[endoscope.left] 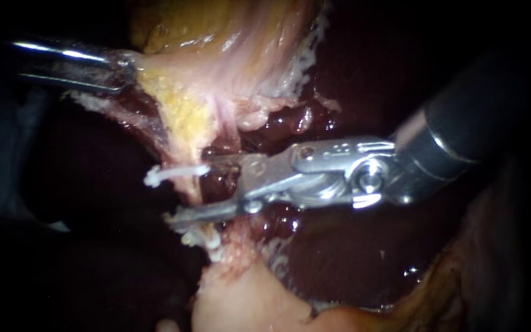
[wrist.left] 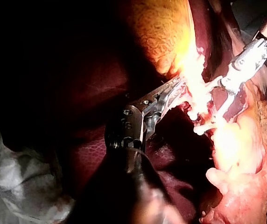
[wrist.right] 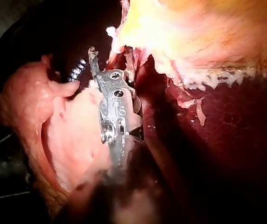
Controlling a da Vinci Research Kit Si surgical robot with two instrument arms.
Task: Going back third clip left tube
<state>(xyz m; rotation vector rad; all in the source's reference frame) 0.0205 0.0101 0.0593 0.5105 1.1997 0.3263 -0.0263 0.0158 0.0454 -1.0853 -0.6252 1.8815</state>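
The right instrument has its claw spread wide, empty, astride the thin pale tube beside a white plastic clip — which could be snagged and dragged off on withdrawal. The left instrument has its claw clamped on the yellowish gallbladder.

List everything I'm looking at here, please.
liver: one, dark red, behind everything
pale tissue: one mass, yellow-pink, upper centre of the endoscope view
tube: one, pink, running down from the pale tissue
clip: at least two, white, across the tube
cloth: one, grey-white, beside the left shaft
left instrument: one, silver, jaws shut on the pale tissue
right instrument: one, silver, jaws open astride the tube
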